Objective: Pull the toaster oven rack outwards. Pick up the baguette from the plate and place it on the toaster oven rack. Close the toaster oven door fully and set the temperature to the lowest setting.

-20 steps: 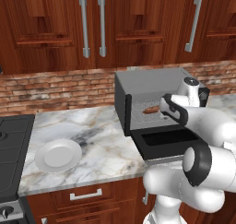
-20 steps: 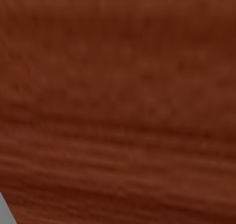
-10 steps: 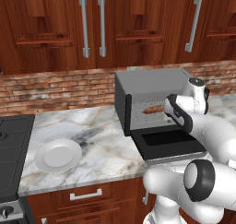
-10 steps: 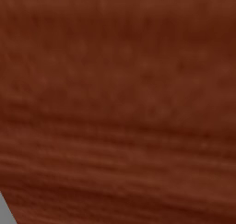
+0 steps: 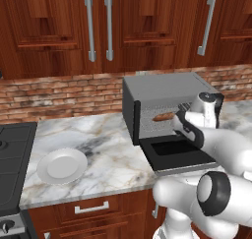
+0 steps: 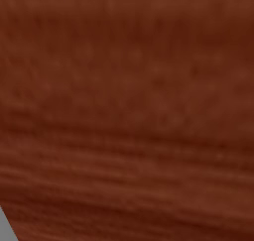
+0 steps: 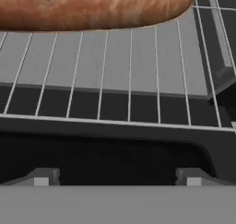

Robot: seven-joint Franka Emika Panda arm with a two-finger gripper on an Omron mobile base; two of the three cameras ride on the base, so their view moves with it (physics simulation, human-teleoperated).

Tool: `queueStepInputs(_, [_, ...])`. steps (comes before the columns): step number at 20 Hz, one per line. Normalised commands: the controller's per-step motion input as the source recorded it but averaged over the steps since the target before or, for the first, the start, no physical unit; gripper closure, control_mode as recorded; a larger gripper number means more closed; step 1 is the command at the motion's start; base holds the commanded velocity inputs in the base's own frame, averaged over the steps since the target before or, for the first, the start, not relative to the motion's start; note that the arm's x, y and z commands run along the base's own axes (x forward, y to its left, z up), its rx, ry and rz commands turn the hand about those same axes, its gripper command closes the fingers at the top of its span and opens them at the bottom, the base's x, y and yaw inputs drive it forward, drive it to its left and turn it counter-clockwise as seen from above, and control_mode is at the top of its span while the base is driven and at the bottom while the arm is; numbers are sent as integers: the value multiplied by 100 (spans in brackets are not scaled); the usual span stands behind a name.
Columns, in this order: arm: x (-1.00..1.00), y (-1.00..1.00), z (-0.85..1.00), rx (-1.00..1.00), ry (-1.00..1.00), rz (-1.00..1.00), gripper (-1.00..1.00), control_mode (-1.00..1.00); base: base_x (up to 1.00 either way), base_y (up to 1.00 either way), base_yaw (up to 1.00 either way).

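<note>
Hand view shows the bread lying on the rack, and the gripper is spread wide, clear of it.

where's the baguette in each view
left base view: the baguette lies right of centre, inside the open toaster oven.
right base view: brown wood; the baguette is not in it.
hand view: the baguette spans the top edge.
shared landmark: the toaster oven rack under the loaf.

Even soft rendered light; faint shadows; no glare; right base view blurry.
</note>
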Motion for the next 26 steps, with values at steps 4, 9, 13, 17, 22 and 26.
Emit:
queueStepInputs(4, [48, 3, 0, 0, 0, 0, -100, -100, 0, 0, 0])
queueStepInputs(9, [37, 0, 14, 0, -1, -1, -100, -100, 0, 0, 0])
queueStepInputs(13, [44, 0, 15, 0, -1, -1, -100, -100, 0, 0, 0])
queueStepInputs(17, [26, 0, 7, 0, 0, -1, -100, -100, 0, 0, 0])
queueStepInputs(22, [-36, -1, 2, 0, 0, -2, -100, -100, 0, 0, 0])
queueStepInputs(26, [-83, -5, 38, 4, 0, 0, -100, -100, 0, 0, 0])
